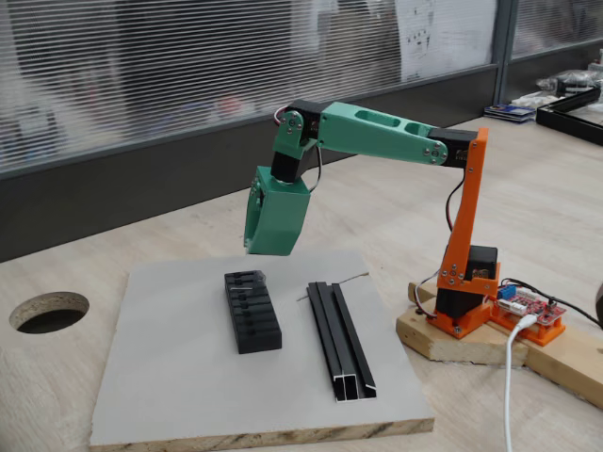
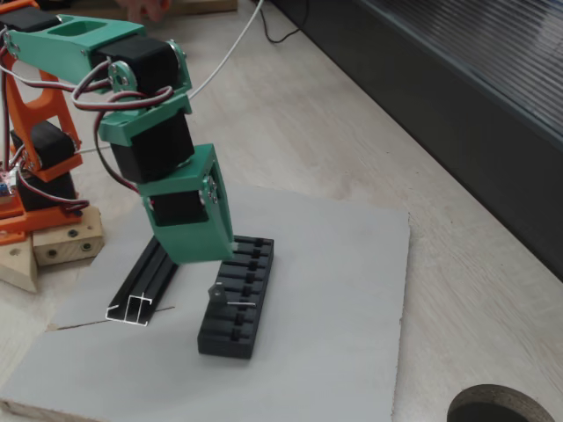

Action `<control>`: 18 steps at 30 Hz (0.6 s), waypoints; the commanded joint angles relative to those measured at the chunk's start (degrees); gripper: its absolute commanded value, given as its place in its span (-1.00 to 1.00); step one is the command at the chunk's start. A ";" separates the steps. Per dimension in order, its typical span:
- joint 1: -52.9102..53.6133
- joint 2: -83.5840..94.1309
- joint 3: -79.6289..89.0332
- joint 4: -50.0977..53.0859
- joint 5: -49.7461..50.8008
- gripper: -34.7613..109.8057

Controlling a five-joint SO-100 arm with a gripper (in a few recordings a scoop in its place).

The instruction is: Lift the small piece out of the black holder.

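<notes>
- Green hand (image 1: 268,247) (image 2: 211,255) hanging tip-down over the far end of the holder (image 1: 252,310) (image 2: 237,294); fingers hidden by the green shell, so open or closed cannot be told.
- In both fixed views, hand tip just above the holder's end, no clear contact seen.
- Holder: black slotted block lying on the grey board (image 1: 188,377) (image 2: 334,299), slots running crosswise along its top.
- Piece (image 2: 217,293): tiny grey bit sitting in a slot near the holder's middle, a thin arm sticking out sideways over the block; just beside the hand tip, apart from it.
- Too small to make out the piece in the fixed view from the front.
- Rail (image 1: 339,339) (image 2: 149,281): long black channelled strip lying beside the holder on the board, roughly parallel, near but not touching.
- Board resting on the pale wooden tabletop (image 1: 528,207) (image 2: 352,132).
- Round hole (image 1: 49,311) (image 2: 501,406) cut in the tabletop, well apart from the board's things.
- Orange base (image 1: 466,292) (image 2: 35,167) of the arm clamped on a wooden block beside the board.
</notes>
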 commanded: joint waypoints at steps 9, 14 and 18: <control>0.79 0.00 1.93 -0.09 1.14 -0.14; 0.70 -1.32 6.77 -0.97 1.14 -0.14; 0.79 -1.32 6.06 -1.14 1.14 -0.14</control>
